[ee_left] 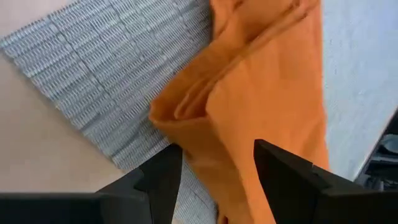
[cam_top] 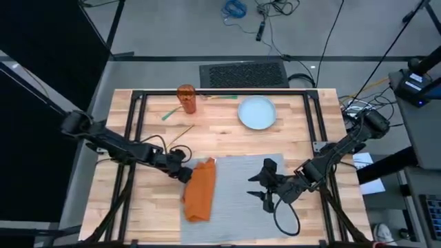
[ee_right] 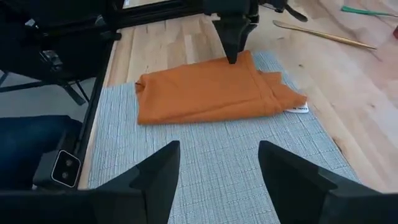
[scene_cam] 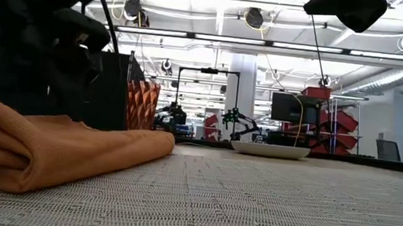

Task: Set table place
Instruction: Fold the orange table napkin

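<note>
Grey woven rectangular placemat (cam_top: 241, 196) lies flat at the near edge of the light wooden butcher-block table (cam_top: 227, 138).
Its long axis runs left–right; a folded orange cloth napkin (cam_top: 200, 193) lies across its left end. Left gripper (cam_top: 185, 175) – fingers apart at the napkin's far end; right gripper (cam_top: 260, 186) spread above the mat.

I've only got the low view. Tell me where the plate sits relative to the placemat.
Observer: The plate is off the placemat, on the bare table beyond the mat's far edge.
Operator: Give me the right tool's position.
Observer: The right tool hangs over the placemat's right half, open and empty.
Operator: Now the left one.
Observer: The left tool is at the far end of the orange napkin, open over the cloth. The napkin lies along the placemat's left edge.
</note>
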Tool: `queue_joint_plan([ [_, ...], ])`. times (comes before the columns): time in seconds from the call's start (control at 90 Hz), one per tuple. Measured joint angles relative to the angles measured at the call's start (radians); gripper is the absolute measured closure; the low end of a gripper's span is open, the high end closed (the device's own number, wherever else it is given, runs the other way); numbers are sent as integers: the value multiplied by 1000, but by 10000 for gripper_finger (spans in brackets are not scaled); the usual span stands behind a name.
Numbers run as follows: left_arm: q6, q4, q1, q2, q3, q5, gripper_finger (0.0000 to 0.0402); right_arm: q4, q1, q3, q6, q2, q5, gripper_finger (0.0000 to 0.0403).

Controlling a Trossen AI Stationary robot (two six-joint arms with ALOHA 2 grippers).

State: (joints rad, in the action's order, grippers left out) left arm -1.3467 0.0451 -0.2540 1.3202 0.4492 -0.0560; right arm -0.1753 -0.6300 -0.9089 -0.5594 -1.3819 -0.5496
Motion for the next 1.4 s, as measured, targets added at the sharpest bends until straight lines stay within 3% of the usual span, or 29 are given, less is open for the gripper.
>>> queue_joint_plan([
  [0.3,51,-67,31,53,0,-45,235,0,0,0,0,0,0,200],
  [0.6,182,-90,38,53,15,-45,391,-1,0,0,0,0,0,200],
  [0.878,304,2,38,53,112,-45,401,-1,0,0,-4,-3,-1,200],
  [1.244,546,323,38,53,386,-13,401,-1,0,0,-4,-3,-8,200],
  [1.4,628,396,50,51,446,20,401,0,0,0,-4,-3,-21,200],
])
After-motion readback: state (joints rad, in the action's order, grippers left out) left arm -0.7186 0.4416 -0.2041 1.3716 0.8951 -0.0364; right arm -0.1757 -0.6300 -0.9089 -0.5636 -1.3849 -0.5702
